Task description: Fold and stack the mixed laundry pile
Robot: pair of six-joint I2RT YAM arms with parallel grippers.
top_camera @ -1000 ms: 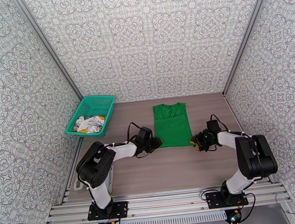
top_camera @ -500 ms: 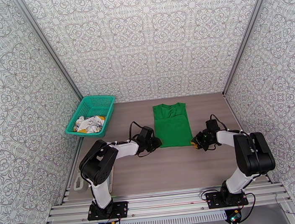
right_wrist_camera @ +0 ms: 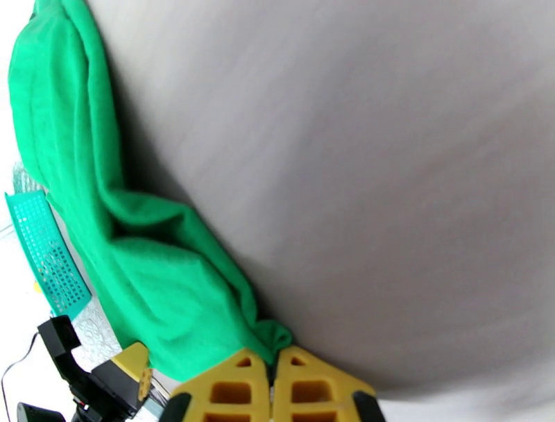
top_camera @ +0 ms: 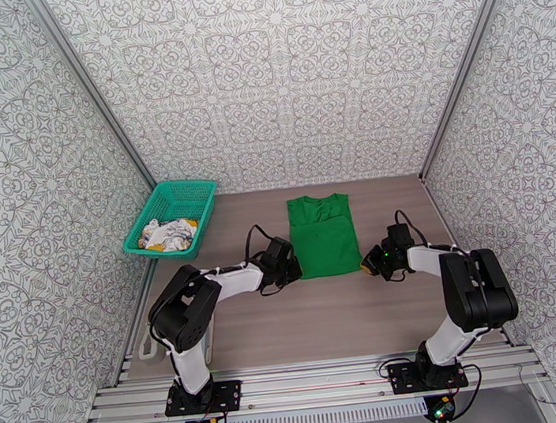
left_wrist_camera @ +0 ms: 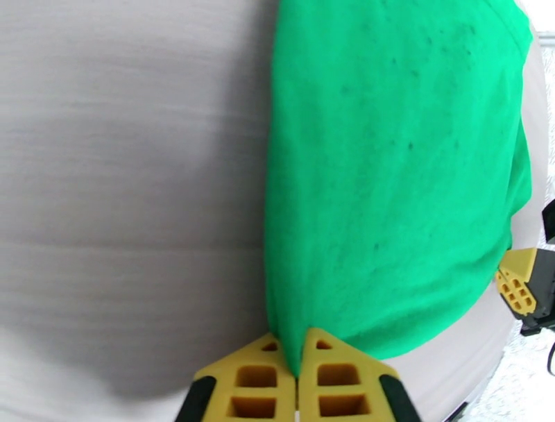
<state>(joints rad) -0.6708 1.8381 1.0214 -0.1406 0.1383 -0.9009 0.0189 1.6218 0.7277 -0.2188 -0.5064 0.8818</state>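
- The plain bright green short-sleeved shirt (top_camera: 324, 235) lies flat in the middle of the grey-brown wood-grain worktop (top_camera: 329, 322). In the top view it is a narrow oblong, collar at the far end and hem at the near end.
- The left arm's fingers (top_camera: 293, 270) sit at the near left corner of the hem, and the right arm's fingers (top_camera: 367, 266) at the near right corner.
- The top view is too small to show either grip.
- The left wrist view settles one: the yellow fingers (left_wrist_camera: 281, 364) are closed on the shirt (left_wrist_camera: 395, 173), with a point of green cloth nipped between them. The other arm's yellow fingertip (left_wrist_camera: 517, 284) shows at the far corner.
- The right wrist view settles the other: its fingers (right_wrist_camera: 243, 382) are clamped on a bunched corner of the shirt (right_wrist_camera: 159, 291), which is rumpled there.
- The white garment with teal, yellow and black print (top_camera: 168, 234) lies crumpled in the teal-green plastic mesh basket (top_camera: 189, 192), well apart at the far left.
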